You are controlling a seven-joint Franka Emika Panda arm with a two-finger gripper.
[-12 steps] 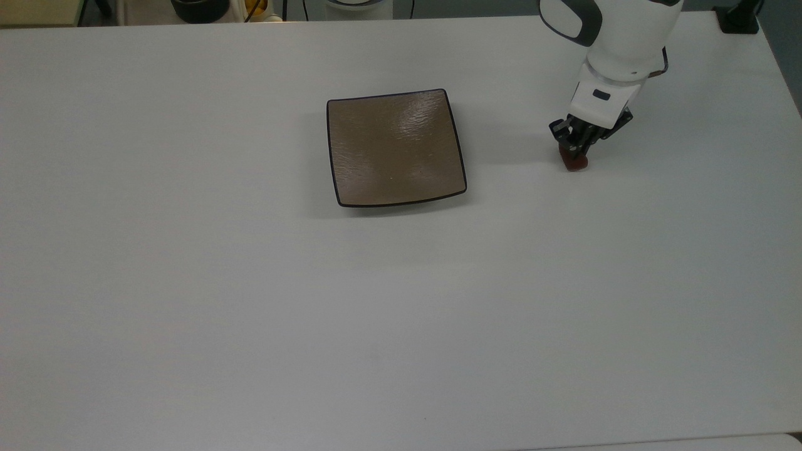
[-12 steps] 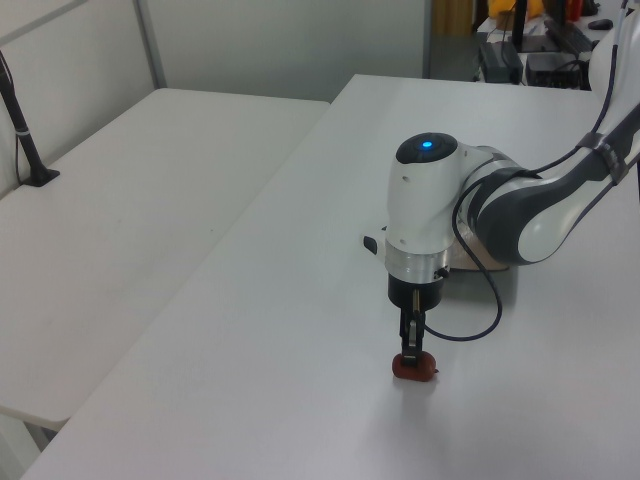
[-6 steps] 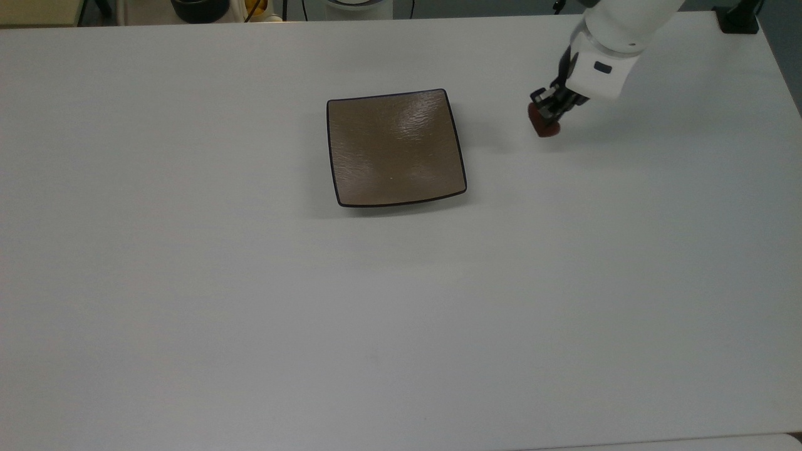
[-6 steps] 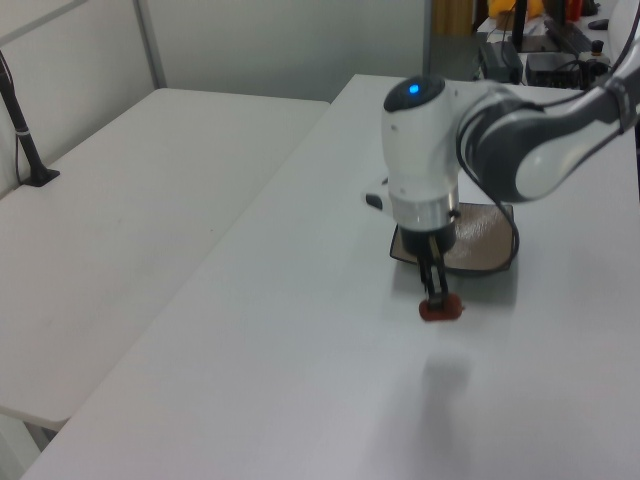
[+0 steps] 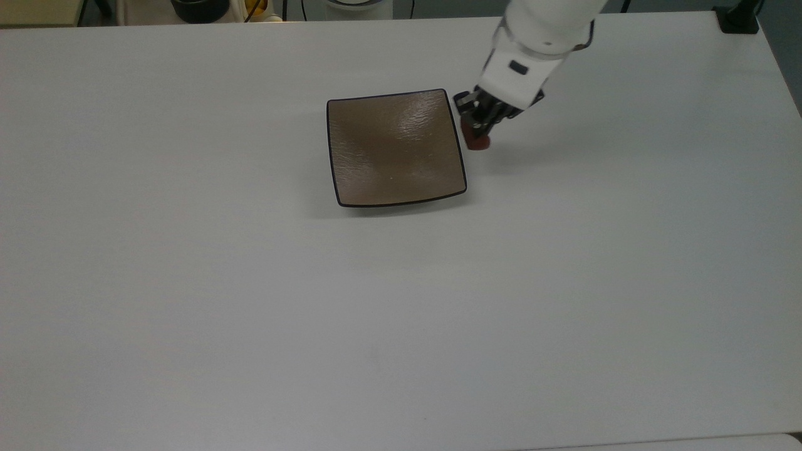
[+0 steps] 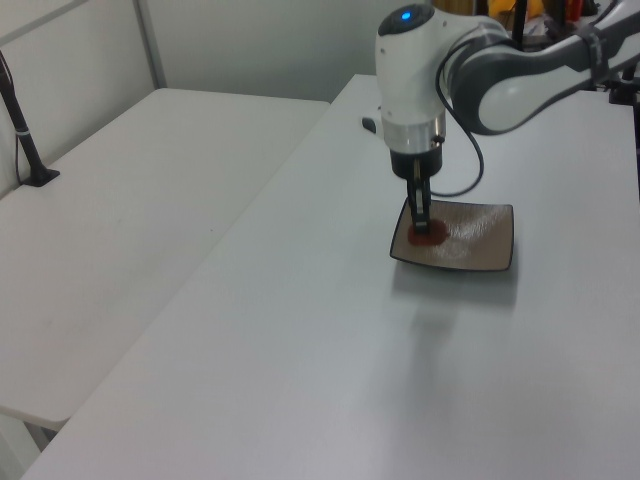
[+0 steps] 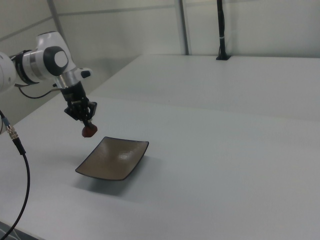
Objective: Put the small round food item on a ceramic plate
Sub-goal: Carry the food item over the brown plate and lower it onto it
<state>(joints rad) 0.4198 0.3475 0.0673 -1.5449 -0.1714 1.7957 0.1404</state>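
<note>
Red-brown small round food item (image 5: 478,141) is clamped in your tool (image 5: 477,128), airborne just beside the ceramic plate (image 5: 395,150) edge — pickup done, placing left w/ release.

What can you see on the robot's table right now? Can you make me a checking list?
Surface: white table, bare around the plate; a second white table stands beside it.
Job's things: square brown ceramic plate sits flat on the table. The small round food item is lifted off the table, just past the plate's edge on the top view's right.
Clutter: nothing seen on the table.
Gripper: the gripper points down, shut on the food item.
Cables: a black cable hangs at the right view's left; another loops off the arm.
Surroundings: pale wall panels; a black post stands on the far table; dark objects beyond the table's far edge.
</note>
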